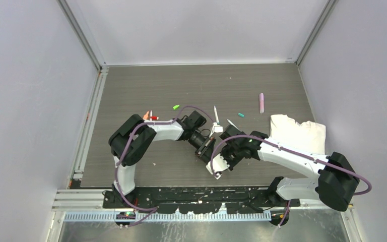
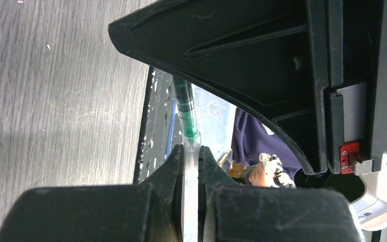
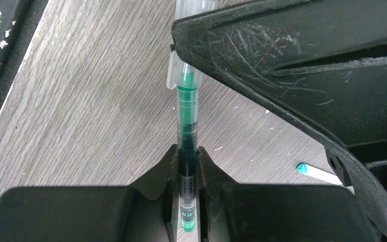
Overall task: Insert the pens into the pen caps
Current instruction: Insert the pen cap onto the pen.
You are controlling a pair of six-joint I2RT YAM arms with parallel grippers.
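My two grippers meet at the table's middle. The right gripper is shut on a dark green pen, which points away from it. The left gripper is shut on a clear whitish pen cap. The green pen runs straight out of that cap's mouth, so its front end sits inside the clear cap. In the top view both grippers, left and right, hide the pen. Loose on the table lie a bright green cap, red and orange caps and white pens.
A white cloth lies at the right. A pink-purple piece and a small teal piece lie behind it to the left. A white pen with a teal end lies near the right gripper. The table's front edge runs just below.
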